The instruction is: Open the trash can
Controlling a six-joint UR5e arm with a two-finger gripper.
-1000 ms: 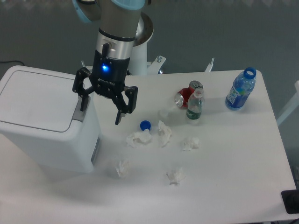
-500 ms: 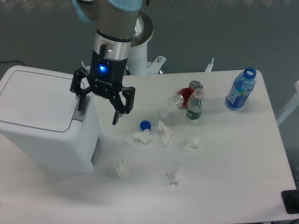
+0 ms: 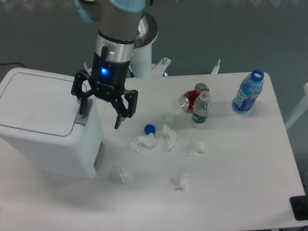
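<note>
The trash can is a large white boxy bin at the left of the table, its flat lid down. A grey push tab sits at the lid's right edge. My gripper hangs open over that right edge, pointing down. Its left finger is just above the tab; whether it touches I cannot tell. The right finger hangs over the table beside the bin's right wall. Nothing is between the fingers.
A blue bottle cap and several crumpled tissues lie right of the bin. A red can lies on its side by a small green-labelled bottle. A blue bottle stands at the far right.
The gripper has shifted slightly to the left, its left finger still over the bin's push tab. Its fingers stayed open.
</note>
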